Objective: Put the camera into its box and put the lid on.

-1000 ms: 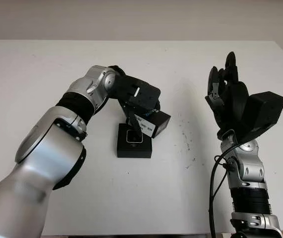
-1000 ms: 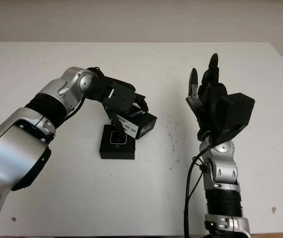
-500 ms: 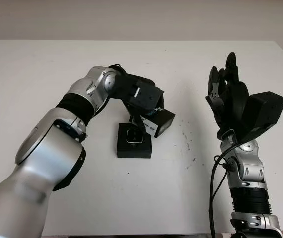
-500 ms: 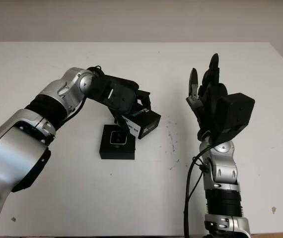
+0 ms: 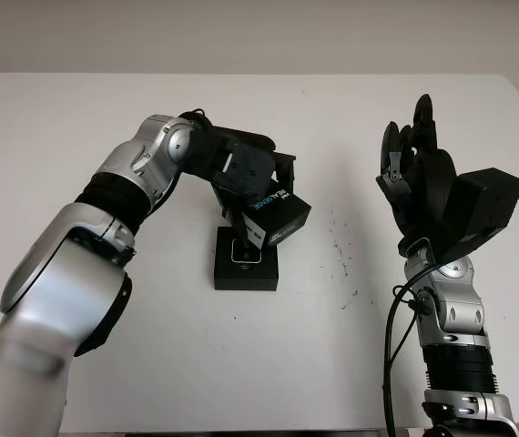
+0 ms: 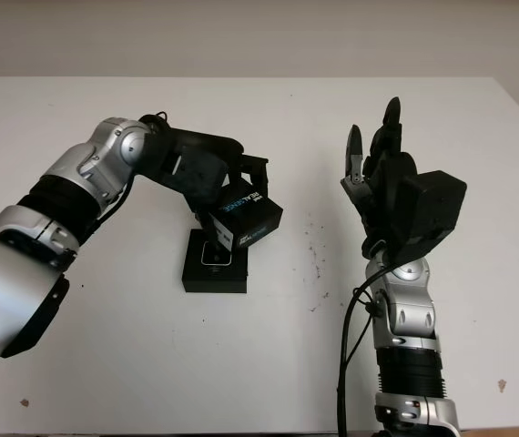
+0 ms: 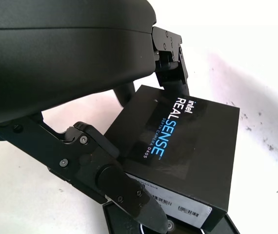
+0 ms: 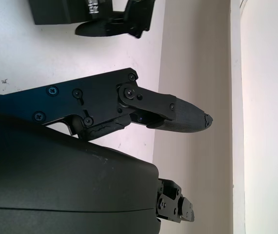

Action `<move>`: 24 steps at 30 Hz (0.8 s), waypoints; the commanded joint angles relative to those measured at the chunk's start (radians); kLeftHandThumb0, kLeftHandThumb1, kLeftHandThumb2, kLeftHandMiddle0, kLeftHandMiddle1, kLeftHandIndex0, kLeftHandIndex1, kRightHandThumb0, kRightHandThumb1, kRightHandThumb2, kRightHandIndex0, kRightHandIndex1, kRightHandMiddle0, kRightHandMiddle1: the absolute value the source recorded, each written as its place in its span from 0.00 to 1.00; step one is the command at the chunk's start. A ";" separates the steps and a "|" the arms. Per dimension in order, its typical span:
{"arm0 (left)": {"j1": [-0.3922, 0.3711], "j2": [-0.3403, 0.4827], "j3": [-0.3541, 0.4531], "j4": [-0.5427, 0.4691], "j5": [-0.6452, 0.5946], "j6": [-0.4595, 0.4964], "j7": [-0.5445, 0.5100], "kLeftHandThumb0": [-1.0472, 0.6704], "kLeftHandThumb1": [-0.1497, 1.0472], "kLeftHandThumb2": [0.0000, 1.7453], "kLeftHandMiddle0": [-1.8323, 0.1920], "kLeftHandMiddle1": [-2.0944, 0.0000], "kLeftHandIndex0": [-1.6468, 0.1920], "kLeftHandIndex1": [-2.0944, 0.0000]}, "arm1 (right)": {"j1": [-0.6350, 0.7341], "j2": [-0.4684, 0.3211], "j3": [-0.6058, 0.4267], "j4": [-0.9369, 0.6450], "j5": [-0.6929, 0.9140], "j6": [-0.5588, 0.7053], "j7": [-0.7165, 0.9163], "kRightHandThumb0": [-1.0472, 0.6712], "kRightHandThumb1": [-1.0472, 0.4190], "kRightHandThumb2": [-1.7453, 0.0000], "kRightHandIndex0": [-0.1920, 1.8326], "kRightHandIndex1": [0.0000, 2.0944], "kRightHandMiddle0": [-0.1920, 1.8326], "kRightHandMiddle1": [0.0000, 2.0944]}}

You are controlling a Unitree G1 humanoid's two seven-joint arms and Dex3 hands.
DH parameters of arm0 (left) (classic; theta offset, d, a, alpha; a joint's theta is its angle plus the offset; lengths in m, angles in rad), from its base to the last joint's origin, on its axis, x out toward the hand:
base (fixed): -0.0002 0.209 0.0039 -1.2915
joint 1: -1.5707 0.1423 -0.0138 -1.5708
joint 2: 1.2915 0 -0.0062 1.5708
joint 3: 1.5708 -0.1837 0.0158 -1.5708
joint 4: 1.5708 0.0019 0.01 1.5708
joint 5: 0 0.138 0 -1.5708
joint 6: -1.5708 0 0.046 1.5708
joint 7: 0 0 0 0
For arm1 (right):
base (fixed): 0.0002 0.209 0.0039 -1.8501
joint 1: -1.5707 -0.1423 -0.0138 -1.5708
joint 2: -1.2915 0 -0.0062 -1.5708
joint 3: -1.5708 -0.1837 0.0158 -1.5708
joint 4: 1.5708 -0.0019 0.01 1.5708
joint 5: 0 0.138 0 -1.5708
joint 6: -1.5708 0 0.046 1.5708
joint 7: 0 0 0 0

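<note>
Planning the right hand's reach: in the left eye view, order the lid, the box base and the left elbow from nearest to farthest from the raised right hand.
1. Lid, held in the left hand, tilted above the base.
2. Box base, on the table, camera inside.
3. Left elbow, farthest from the open right hand.

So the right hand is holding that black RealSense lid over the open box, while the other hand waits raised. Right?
Not quite: the left hand holds the RealSense lid above the box, as the left eye view shows. The right hand waits raised, open.

The right hand (image 8: 105, 161) is open above the white table (image 8: 12, 53), fingers (image 8: 178, 113) holding nothing.
</note>
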 commanded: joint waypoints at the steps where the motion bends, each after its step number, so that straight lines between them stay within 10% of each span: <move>1: 0.035 0.037 0.036 -0.078 -0.019 0.016 0.015 0.37 0.98 0.04 0.70 0.17 0.73 0.28 | -0.008 0.000 -0.005 -0.001 0.004 -0.011 0.002 0.28 0.00 0.65 0.00 0.00 0.00 0.00; 13: 0.382 0.187 0.193 -0.724 -0.075 0.445 -0.037 0.41 1.00 0.09 0.71 0.19 0.76 0.27 | 0.002 0.004 0.012 -0.018 -0.004 0.032 -0.001 0.29 0.00 0.65 0.00 0.00 0.00 0.00; 24: 0.525 0.237 0.265 -1.007 -0.169 0.689 -0.089 0.41 1.00 0.10 0.71 0.15 0.75 0.23 | 0.009 0.004 0.029 0.004 -0.017 -0.009 0.022 0.31 0.00 0.63 0.00 0.00 0.00 0.00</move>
